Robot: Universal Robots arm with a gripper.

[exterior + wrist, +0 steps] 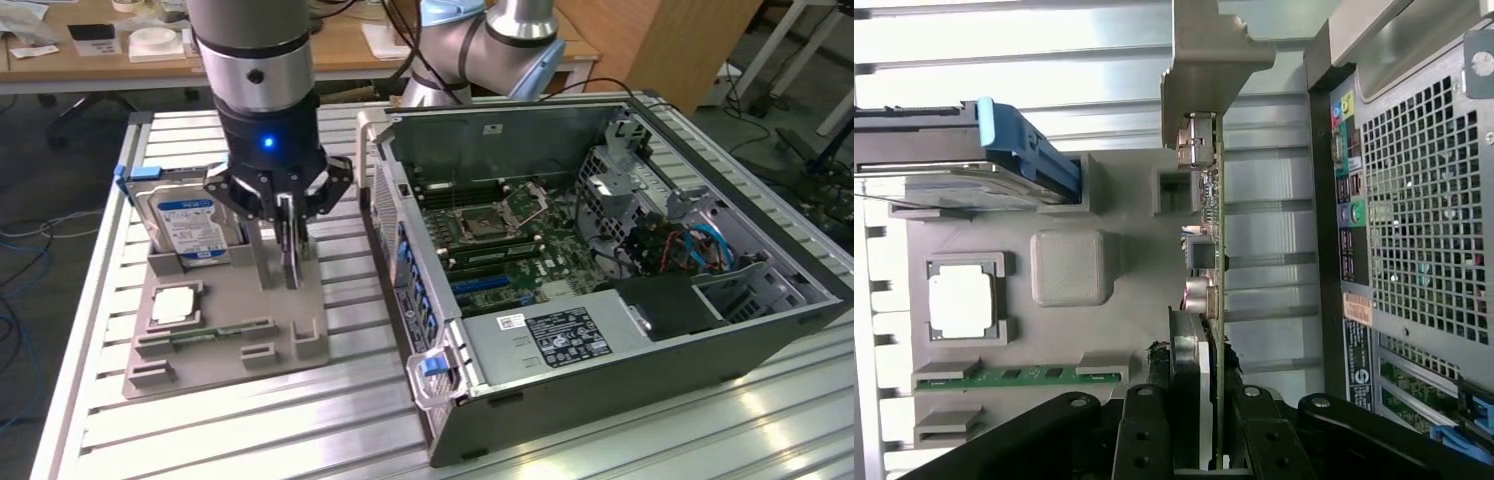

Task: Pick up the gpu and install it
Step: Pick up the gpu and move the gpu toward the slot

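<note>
- In the exterior view's left half, we see the gripper [287, 222] with its fingers clamped on the gpu [292, 262]. The card stands upright and edge-on at a grey parts tray [214, 345], beside the open computer case [641, 330].
- In the wrist view, we see the fingers [1189, 380] pinching the thin gpu [1219, 230], with its metal bracket [1204, 70] at the far end.

My exterior camera sits high, looking down at a slant across the desk [94, 380], grey holder [220, 345] and open computer case [667, 385] from mid range. My wrist camera peers close along the hand [1214, 370]; both views share the holder, the gpu [1218, 220] and the case's rear panel [1424, 200].
</note>
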